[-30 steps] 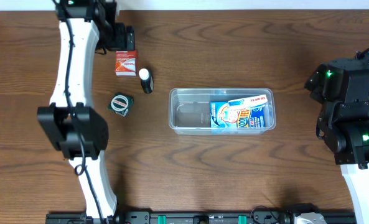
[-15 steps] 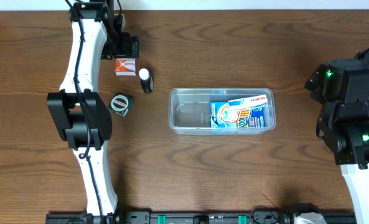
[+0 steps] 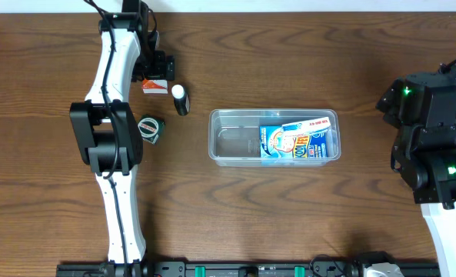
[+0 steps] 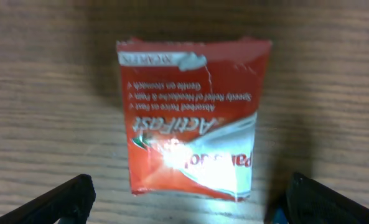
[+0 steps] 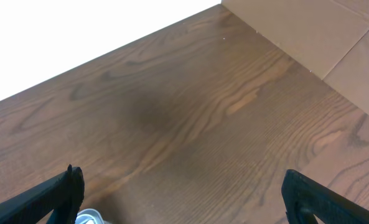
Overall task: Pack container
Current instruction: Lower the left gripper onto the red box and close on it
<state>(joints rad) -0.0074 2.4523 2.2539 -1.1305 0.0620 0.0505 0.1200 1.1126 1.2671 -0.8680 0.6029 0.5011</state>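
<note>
The clear container sits at the table's middle with a blue and white packet lying in its right half. A red and white packet lies flat at the far left; it fills the left wrist view. My left gripper is open right over it, its fingers wide on either side, several centimetres above the wood. My right gripper is open and empty over bare wood at the right side of the table.
A small black bottle with a white cap stands right of the red packet. A round black and green tape measure lies below it. A brown cardboard surface borders the table in the right wrist view.
My left arm has lowered over the red packet, now covering its upper part. The right arm and the container have not moved.
</note>
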